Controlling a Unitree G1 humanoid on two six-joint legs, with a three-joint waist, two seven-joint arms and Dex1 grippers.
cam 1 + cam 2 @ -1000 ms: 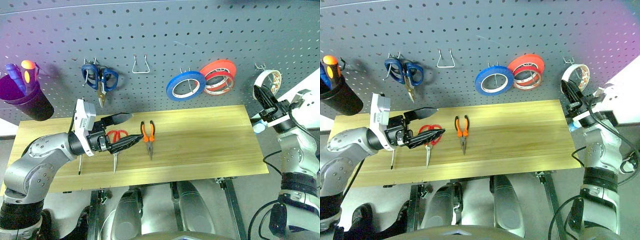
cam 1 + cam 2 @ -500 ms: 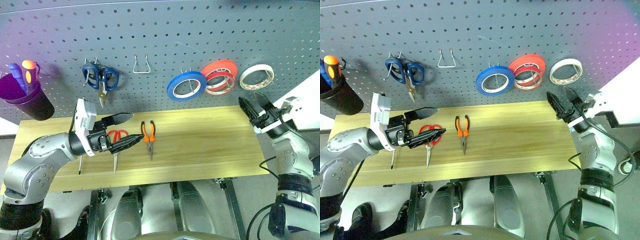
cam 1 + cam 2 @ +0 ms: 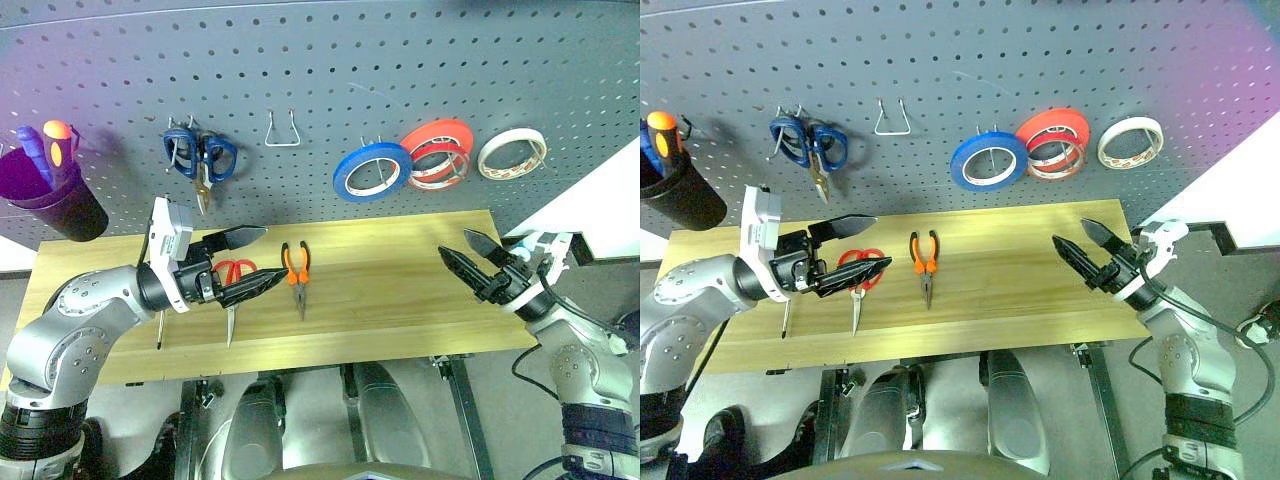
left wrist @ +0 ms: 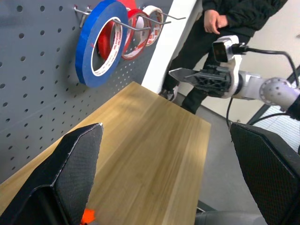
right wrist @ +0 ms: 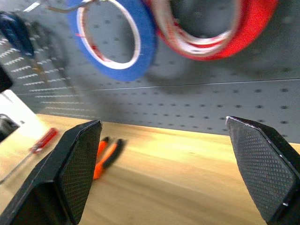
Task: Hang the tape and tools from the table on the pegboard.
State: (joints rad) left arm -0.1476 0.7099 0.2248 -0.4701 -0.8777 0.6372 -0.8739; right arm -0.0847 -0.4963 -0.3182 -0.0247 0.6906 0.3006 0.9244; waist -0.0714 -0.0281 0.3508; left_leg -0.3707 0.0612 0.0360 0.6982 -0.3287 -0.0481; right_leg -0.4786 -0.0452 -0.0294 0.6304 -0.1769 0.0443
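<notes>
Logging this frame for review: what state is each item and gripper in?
tape: hung on pegboard
red-handled scissors: lying on table
pliers: lying on table
screwdriver: lying on table
left gripper: open, empty
right gripper: open, empty

Blue-handled scissors (image 3: 200,160) hang at the upper left of the panel, blades pointing down. Near them, to the right, an empty wire bracket (image 3: 282,130) sticks out. Further right hangs a blue roll (image 3: 371,170), and just beside it, slightly higher, a red roll (image 3: 437,140) with 1 smaller red-edged ring (image 3: 440,168) in front of it. At the far left a dark cup (image 3: 55,203) holds 2 handles, 1 blue and 1 orange. A person in black clothing (image 4: 225,18) stands past the far end of the bench.
</notes>
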